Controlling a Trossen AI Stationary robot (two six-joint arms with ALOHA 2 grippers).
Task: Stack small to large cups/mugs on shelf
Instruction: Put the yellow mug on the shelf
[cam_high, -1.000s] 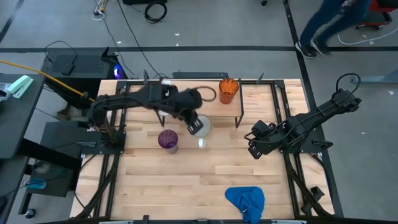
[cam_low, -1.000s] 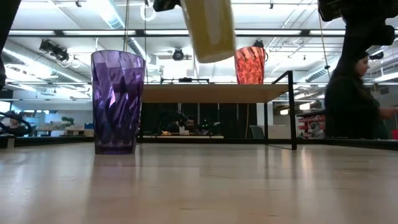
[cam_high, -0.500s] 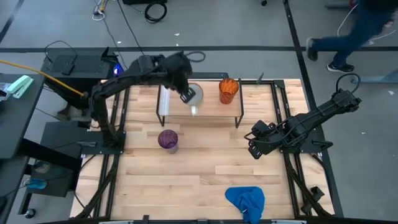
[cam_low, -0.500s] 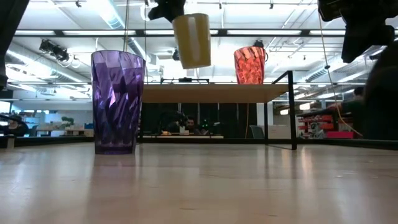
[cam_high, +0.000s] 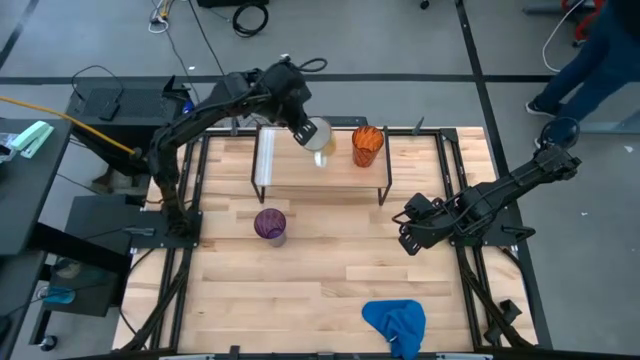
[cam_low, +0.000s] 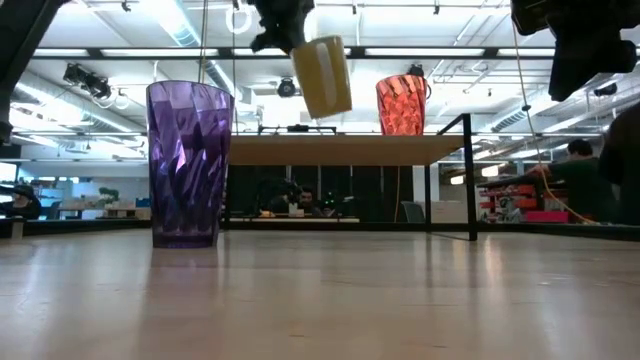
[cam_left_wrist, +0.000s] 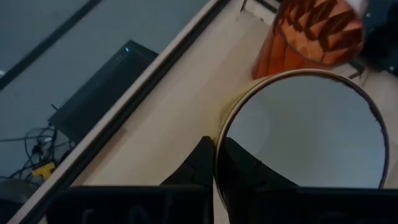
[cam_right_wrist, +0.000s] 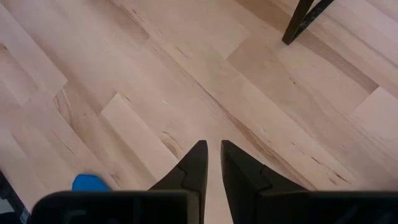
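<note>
The left gripper (cam_high: 303, 131) is clamped on the rim of the yellow mug (cam_high: 318, 134), holding it tilted in the air above the shelf (cam_high: 275, 170), just beside the orange cup (cam_high: 367, 145) standing there. The purple tumbler (cam_high: 269, 224) stands on the table (cam_high: 300, 290). The right gripper (cam_high: 407, 238) hovers over the table, fingers slightly parted, empty

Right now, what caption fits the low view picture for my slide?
The left gripper holds the yellow mug tilted above the shelf, between the purple tumbler and orange cup.
</note>
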